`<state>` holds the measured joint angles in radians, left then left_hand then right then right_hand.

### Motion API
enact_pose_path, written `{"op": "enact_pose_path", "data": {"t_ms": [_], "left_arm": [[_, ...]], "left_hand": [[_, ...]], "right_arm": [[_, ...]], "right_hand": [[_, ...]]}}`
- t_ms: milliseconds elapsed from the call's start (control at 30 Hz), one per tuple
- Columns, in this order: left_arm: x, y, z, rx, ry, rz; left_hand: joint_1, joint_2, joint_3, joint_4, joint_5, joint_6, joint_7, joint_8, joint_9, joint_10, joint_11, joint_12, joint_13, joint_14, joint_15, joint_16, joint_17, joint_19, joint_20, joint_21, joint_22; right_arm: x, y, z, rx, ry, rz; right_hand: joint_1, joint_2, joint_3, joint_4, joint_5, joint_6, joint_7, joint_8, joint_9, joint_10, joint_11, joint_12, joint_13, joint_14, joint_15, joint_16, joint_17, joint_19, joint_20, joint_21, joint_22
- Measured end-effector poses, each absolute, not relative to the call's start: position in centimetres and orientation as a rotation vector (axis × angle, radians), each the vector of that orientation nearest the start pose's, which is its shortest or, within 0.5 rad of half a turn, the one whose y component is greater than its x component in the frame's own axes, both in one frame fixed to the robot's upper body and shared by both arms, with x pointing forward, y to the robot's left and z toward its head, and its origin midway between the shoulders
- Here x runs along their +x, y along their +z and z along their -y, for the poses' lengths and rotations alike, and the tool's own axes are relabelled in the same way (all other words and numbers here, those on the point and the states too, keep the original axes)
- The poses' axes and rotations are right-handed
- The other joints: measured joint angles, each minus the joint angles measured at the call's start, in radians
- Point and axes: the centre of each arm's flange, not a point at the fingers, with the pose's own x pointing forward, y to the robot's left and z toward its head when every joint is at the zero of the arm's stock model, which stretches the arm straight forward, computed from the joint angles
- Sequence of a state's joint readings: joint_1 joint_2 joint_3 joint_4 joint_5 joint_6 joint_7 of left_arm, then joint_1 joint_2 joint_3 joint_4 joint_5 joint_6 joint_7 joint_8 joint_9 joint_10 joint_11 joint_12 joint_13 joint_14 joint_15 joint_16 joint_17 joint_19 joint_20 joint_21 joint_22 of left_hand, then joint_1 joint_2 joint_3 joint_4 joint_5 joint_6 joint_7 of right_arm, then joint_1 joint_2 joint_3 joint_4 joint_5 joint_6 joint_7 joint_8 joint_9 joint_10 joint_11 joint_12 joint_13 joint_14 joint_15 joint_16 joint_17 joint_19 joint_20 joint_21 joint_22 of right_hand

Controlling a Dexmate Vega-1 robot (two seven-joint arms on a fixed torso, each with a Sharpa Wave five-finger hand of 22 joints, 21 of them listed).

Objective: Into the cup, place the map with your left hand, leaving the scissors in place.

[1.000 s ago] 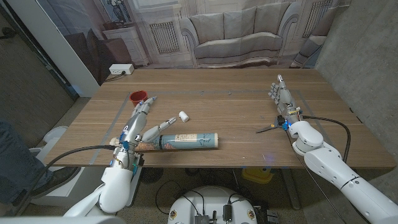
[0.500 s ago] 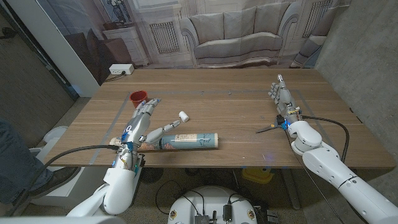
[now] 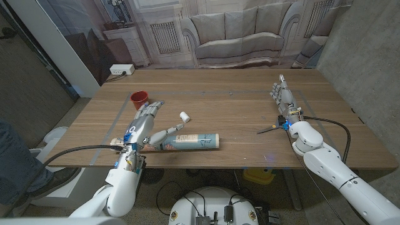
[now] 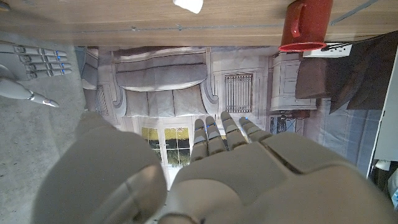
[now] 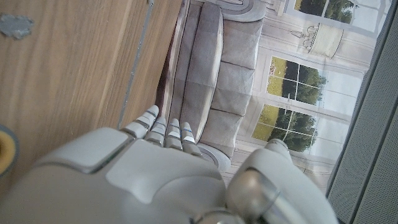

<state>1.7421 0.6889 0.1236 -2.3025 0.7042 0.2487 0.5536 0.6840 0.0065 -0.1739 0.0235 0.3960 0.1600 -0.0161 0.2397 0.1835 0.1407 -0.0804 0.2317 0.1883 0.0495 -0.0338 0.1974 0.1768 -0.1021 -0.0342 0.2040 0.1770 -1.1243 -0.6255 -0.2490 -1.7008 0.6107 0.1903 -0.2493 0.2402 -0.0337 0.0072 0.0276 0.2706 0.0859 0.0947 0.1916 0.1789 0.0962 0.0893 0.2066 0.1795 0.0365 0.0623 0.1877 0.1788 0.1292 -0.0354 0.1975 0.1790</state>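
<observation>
Closing around the rolled paper map tube near the table's front edge calls for a mid-tube grip, I judge. Head view: left hand spread above its end, empty; red ceramic cup beyond; black-handled scissors beside the right hand, fingers straight, empty. Left wrist view: cup ahead.

- A lab or test room dressed up as a home.
- At twelve o'clock, behind the wooden table, hangs a printed backdrop picturing a sofa, panelled walls and windows.
- At eleven o'clock, a power strip.
- Cables trail off the table's near edge.
</observation>
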Motion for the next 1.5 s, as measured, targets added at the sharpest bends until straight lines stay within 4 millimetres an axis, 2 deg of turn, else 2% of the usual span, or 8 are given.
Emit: {"op": "enact_pose_path", "data": {"t_ms": [267,433,800,1033,1400,1500], "left_arm": [[39.3,-10.6,-25.3,1.147,0.4,0.721],[39.2,-10.7,-25.3,1.169,0.404,0.698],[39.1,-10.8,-25.0,1.213,0.394,0.647],[39.3,-11.0,-25.0,1.238,0.394,0.623],[39.7,-11.7,-24.8,1.285,0.41,0.592],[39.8,-11.9,-24.7,1.308,0.422,0.583]], "left_hand": [[0.004,0.004,-0.004,-0.004,0.004,0.02,-0.005,0.0,0.0,0.027,-0.005,0.006,0.0,0.005,-0.005,0.0,0.0,0.012,-0.002,0.0,0.0],[0.009,-0.001,-0.004,-0.004,0.004,0.023,-0.002,0.0,0.0,0.032,-0.004,0.006,0.0,0.009,-0.002,0.0,0.0,0.013,-0.001,0.001,0.0],[0.024,-0.003,-0.012,-0.012,0.008,0.023,-0.002,-0.003,0.0,0.037,-0.009,0.006,0.0,0.016,-0.006,0.0,0.0,0.052,-0.002,0.014,0.0],[0.029,-0.008,-0.015,-0.015,0.015,0.023,-0.002,-0.01,0.001,0.047,-0.01,0.006,0.0,0.035,-0.005,0.0,0.0,0.103,0.004,0.029,0.0],[0.038,-0.009,-0.019,-0.019,0.015,0.023,-0.002,-0.018,0.005,0.064,-0.021,0.006,0.0,0.059,-0.005,0.0,0.002,0.131,0.002,0.033,0.001],[0.038,-0.01,-0.034,-0.022,0.02,0.038,-0.016,-0.018,0.005,0.086,-0.022,0.006,0.0,0.09,-0.004,0.009,0.003,0.156,-0.002,0.039,0.003]], "right_arm": [[57.8,-4.2,30.7,0.038,0.04,0.589],[57.7,-4.0,30.7,0.037,0.041,0.591],[57.7,-3.9,30.4,0.036,0.047,0.585],[57.7,-4.0,30.3,0.038,0.045,0.579],[57.5,-4.4,30.2,0.039,0.039,0.568],[57.4,-4.5,30.2,0.04,0.038,0.566]], "right_hand": [[0.004,0.004,0.0,0.0,0.0,0.0,0.0,0.0,0.0,0.0,0.0,0.0,0.0,0.013,0.002,0.0,0.0,0.006,-0.006,0.0,0.0],[0.004,0.004,0.0,0.0,-0.005,0.0,0.0,0.0,0.0,0.0,0.0,0.0,0.0,0.013,0.002,0.0,0.0,0.011,0.0,0.007,0.0],[0.008,0.008,0.0,0.0,-0.004,0.0,0.0,0.0,0.0,0.0,0.0,0.0,0.0,0.018,-0.004,0.0,0.0,0.011,0.0,0.007,0.0],[0.008,0.008,-0.004,-0.004,-0.008,0.0,0.0,0.0,0.0,0.0,0.0,0.0,0.0,0.024,0.002,0.0,0.0,0.011,0.0,0.007,0.0],[0.008,0.008,-0.004,-0.004,-0.008,0.0,0.0,0.0,0.0,0.0,0.0,0.0,0.0,0.023,0.002,0.0,0.0,0.011,0.0,0.007,0.0],[0.008,0.008,-0.004,-0.004,-0.008,0.0,0.0,0.0,0.0,0.0,0.0,0.0,0.0,0.023,0.002,0.0,0.0,0.011,0.0,0.007,0.0]]}}
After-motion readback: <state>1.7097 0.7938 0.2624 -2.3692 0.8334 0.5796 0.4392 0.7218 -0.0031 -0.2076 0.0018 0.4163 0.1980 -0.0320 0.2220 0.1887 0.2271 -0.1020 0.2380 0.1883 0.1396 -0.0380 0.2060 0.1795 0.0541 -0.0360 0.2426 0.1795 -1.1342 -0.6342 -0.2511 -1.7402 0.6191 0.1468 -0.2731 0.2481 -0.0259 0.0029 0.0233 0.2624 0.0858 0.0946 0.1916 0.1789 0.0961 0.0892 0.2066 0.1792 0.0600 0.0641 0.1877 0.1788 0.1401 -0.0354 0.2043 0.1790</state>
